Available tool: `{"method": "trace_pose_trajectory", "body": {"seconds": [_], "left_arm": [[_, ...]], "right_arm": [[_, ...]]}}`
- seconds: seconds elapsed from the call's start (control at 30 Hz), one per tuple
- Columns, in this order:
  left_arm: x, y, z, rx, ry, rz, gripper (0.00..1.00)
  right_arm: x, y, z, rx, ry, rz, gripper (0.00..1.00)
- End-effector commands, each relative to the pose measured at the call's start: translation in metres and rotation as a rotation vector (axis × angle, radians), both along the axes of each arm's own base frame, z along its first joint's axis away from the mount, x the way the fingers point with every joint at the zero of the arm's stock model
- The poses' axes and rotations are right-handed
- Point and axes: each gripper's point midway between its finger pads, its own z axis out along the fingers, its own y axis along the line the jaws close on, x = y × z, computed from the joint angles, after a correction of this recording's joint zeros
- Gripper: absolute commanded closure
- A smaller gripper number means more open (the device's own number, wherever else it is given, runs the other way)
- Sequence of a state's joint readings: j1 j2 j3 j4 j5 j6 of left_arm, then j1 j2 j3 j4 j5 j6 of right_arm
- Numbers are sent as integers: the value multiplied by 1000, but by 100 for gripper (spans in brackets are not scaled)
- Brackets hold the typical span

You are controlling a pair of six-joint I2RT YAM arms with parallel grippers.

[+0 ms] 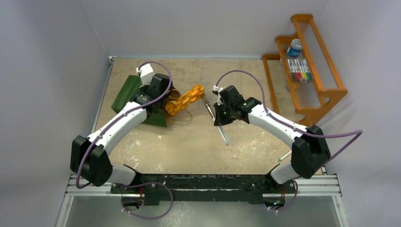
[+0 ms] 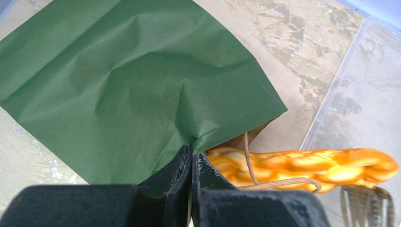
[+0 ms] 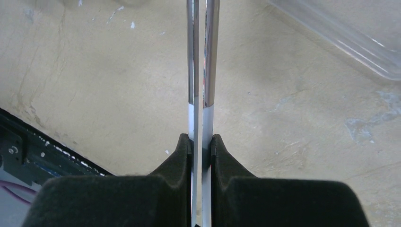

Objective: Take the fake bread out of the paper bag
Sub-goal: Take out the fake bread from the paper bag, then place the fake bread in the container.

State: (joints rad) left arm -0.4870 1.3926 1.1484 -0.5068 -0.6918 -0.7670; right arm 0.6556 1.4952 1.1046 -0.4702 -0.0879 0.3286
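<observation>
One braided bread stick (image 1: 187, 100) lies half out of the paper bag (image 2: 118, 85) mouth, far end exposed. Jaws of left gripper (image 2: 191, 161) pinched tight on the bag's edge; right gripper (image 3: 202, 142) squeezes the tongs (image 3: 202, 56) together. Bread looks light, rigid, glossy, likely slippery. Best hold: across the exposed end, in a braid groove.

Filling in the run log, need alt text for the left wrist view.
The left gripper is shut on the mouth edge of a dark green paper bag. A glossy orange braided toy bread stick pokes out of the mouth to the right, a thin brown cord handle draped across it.
</observation>
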Motion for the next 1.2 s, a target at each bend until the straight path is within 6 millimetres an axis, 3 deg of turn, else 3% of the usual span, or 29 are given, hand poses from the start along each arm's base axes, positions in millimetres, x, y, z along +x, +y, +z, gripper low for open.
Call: {"method": "trace_pose_trajectory", "body": {"seconds": [0.0, 0.23, 0.6, 1.17], "left_arm": [[3, 18, 25, 4, -63, 52, 100], [2, 28, 23, 9, -50, 62, 100], [1, 29, 19, -9, -40, 51, 100], [0, 26, 22, -36, -45, 24, 100]], "right_arm": [[24, -10, 36, 67, -102, -82, 100], [59, -37, 57, 102, -162, -193, 100], [120, -70, 63, 180, -196, -319, 100], [200, -92, 44, 222, -172, -417, 100]]}}
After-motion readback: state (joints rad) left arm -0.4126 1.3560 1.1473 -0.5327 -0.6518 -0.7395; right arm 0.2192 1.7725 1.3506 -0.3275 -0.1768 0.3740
